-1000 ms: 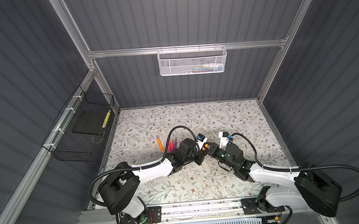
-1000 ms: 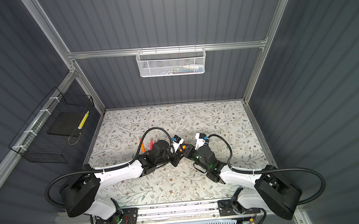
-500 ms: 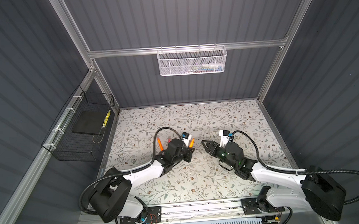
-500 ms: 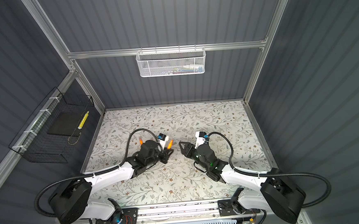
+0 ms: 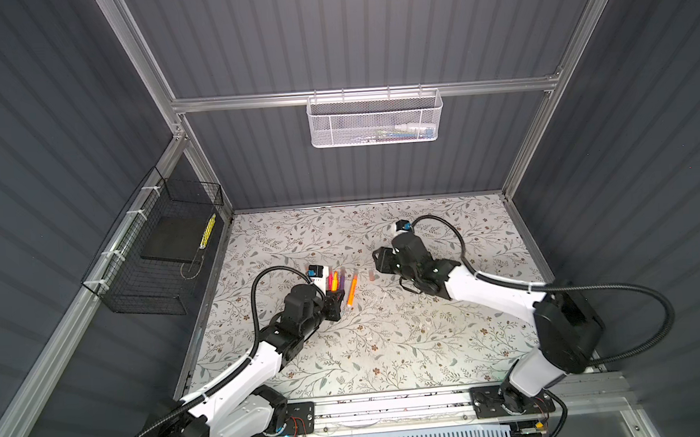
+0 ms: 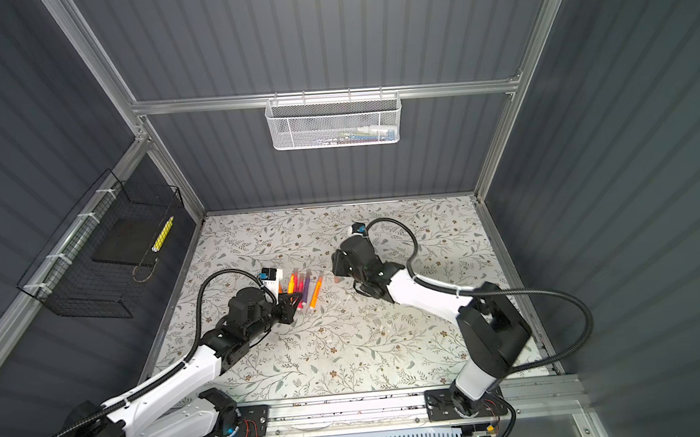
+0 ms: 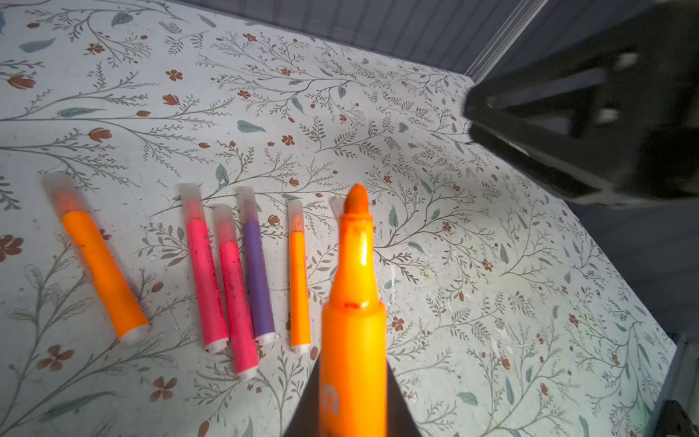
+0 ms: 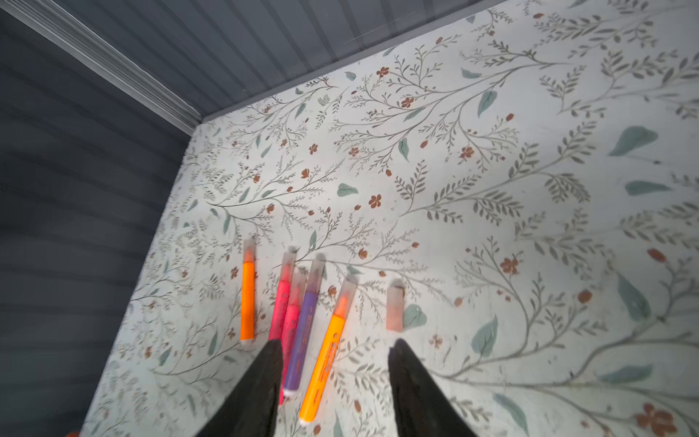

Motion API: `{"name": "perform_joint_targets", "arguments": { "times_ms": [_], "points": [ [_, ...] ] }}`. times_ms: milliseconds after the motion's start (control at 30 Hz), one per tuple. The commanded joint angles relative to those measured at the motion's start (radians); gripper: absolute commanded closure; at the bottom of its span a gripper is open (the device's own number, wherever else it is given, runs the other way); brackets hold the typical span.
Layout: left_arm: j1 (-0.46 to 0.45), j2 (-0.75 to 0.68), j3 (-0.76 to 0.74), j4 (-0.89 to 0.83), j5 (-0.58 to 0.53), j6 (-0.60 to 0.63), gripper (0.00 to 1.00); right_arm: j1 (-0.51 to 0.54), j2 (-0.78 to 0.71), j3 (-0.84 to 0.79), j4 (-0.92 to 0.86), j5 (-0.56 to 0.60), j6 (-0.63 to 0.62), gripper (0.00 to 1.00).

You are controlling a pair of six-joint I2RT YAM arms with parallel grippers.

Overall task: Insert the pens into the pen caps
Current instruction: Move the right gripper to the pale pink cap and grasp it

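Note:
My left gripper (image 7: 351,386) is shut on an orange pen (image 7: 353,302) whose pointed tip is bare. It hovers at the near end of a row of capped pens lying on the floral table: an orange one (image 7: 100,261), two pink ones (image 7: 204,272), a purple one (image 7: 257,272) and a thin orange one (image 7: 299,280). One loose translucent pen cap (image 8: 395,306) lies just right of the row, also seen as the pen cap (image 5: 371,275) in a top view. My right gripper (image 8: 336,342) stands open and empty just short of the cap and the right-hand orange pen (image 8: 329,348).
A white mesh basket (image 5: 375,118) hangs on the back wall, and a black wire basket (image 5: 163,256) on the left wall. The floral table (image 5: 389,342) is walled in on three sides. Both arms' cables loop above the table.
The two grippers were close together at the middle and have parted. The left one swung left to the pen row with the orange pen. The right one opened and moved farther out toward the back of the table.

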Motion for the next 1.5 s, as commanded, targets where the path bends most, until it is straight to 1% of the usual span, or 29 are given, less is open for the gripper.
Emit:
{"name": "perform_joint_targets", "arguments": {
  "times_ms": [0, 100, 233, 400, 667, 900, 1067, 1233, 1467],
  "points": [
    [0.001, -0.058, -0.025, -0.048, 0.032, -0.002, 1.0, -0.005, 0.152, 0.178, -0.288, -0.001, -0.119, 0.56],
    [0.001, -0.088, -0.02, -0.076, 0.032, 0.003, 1.0, -0.004, 0.27, 0.325, -0.407, -0.001, -0.152, 0.57],
    [0.001, -0.104, -0.035, -0.062, 0.035, 0.005, 1.0, -0.004, 0.341, 0.393, -0.445, 0.003, -0.166, 0.58],
    [0.001, -0.089, -0.016, -0.072, 0.042, 0.011, 1.0, -0.004, 0.371, 0.404, -0.458, -0.012, -0.166, 0.58],
    [0.001, -0.055, -0.017, -0.045, 0.056, 0.003, 1.0, -0.003, 0.44, 0.439, -0.484, -0.011, -0.172, 0.62],
    [0.001, -0.076, -0.02, -0.054, 0.052, 0.005, 1.0, 0.0, 0.481, 0.465, -0.502, 0.003, -0.177, 0.65],
    [0.001, -0.084, -0.004, -0.081, 0.053, 0.01, 1.0, 0.0, 0.494, 0.463, -0.519, 0.043, -0.177, 0.67],
    [0.001, -0.095, -0.014, -0.073, 0.056, 0.004, 1.0, 0.006, 0.502, 0.46, -0.518, 0.04, -0.172, 0.69],
    [0.002, -0.097, -0.011, -0.074, 0.056, 0.008, 1.0, 0.01, 0.532, 0.477, -0.519, 0.045, -0.172, 0.69]
  ]
}}
